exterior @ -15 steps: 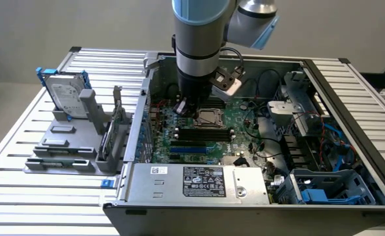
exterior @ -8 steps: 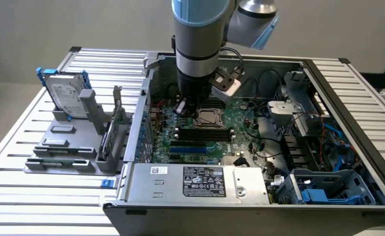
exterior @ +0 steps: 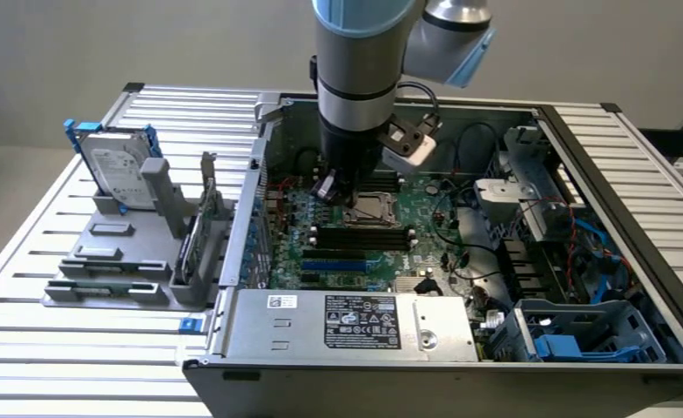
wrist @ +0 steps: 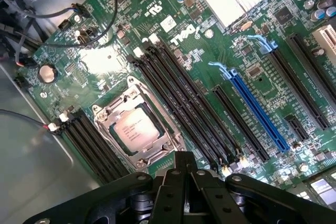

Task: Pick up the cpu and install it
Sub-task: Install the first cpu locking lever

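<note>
Gripper (wrist: 185,174) hangs inside the open computer case (exterior: 620,187) with its fingers drawn fully together and nothing between them; in the wrist view the closed tips meet just at the edge of the CPU socket (wrist: 138,129); the cpu (wrist: 135,130) lies flat in that socket, silver-grey top up, ringed by the metal frame, so it appears already seated rather than carried; the chip sits ahead and to the left of the fingertips, close but not touching them; black memory slots (wrist: 181,106) run alongside the socket, with the blue expansion slot (wrist: 254,106) farther off; in the exterior view the arm stands over the motherboard (exterior: 371,235), the hard drive (exterior: 118,165) well apart in its rack (exterior: 121,261) outside the case.
</note>
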Motion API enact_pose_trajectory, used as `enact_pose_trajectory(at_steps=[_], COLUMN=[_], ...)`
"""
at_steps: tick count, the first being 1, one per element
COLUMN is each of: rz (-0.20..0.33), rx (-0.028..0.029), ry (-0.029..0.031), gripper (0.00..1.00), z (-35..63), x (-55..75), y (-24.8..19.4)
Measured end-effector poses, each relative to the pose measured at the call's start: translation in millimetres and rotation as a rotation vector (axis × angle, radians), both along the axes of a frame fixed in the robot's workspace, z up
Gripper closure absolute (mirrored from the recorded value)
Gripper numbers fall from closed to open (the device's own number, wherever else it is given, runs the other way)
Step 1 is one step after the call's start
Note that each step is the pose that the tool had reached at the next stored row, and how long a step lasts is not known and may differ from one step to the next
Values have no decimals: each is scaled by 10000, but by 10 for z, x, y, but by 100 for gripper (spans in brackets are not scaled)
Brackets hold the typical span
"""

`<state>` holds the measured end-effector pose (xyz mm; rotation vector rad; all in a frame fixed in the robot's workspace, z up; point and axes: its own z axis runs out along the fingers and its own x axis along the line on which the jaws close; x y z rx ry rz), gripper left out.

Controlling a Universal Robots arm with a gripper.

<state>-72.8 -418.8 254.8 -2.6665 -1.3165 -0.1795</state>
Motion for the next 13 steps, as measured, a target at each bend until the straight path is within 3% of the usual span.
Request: enact_pose_trajectory(at_steps=[13], rz=[0], rx=[55], ry=[2], gripper=[89], z=[-160], x=[-28], y=[-6])
